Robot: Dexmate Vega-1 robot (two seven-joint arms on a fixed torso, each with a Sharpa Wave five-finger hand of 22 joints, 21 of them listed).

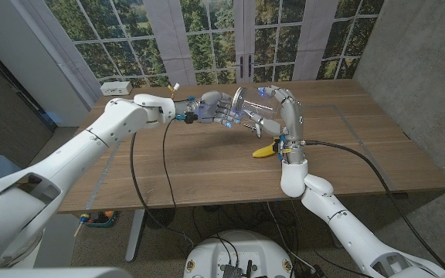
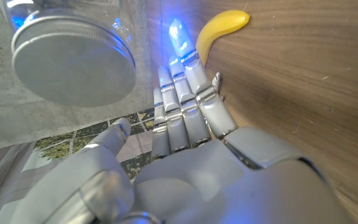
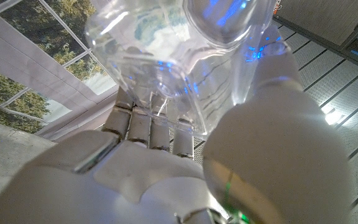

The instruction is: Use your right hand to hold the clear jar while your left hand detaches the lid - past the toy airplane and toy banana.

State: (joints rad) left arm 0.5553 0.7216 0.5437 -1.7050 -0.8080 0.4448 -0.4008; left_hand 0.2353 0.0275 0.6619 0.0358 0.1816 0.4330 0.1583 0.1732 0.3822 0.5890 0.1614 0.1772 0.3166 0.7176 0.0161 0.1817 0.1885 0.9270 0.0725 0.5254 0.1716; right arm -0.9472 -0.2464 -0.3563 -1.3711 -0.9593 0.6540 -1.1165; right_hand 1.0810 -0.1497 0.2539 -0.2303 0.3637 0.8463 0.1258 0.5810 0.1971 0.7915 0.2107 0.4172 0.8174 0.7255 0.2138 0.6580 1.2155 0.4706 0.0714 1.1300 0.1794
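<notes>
A: Step in hand?
B: Holding done, detaching not begun. Clear jar (image 1: 247, 108) lifted above the table (image 1: 377, 154), upper middle of the head view, gripped by the right hand (image 1: 273, 108). Lid (image 2: 73, 59) on, top left of the left wrist view.
A: Left hand (image 1: 211, 108)?
B: Empty, fingers (image 2: 182, 93) stretched straight and apart, just beside the lid, not touching.
A: Next?
B: Probably closing around the lid's rim, then twisting.
A: Pointing?
B: Long axis near level, lid end toward frame left. Toy banana (image 1: 266, 151) below, on the wood.
</notes>
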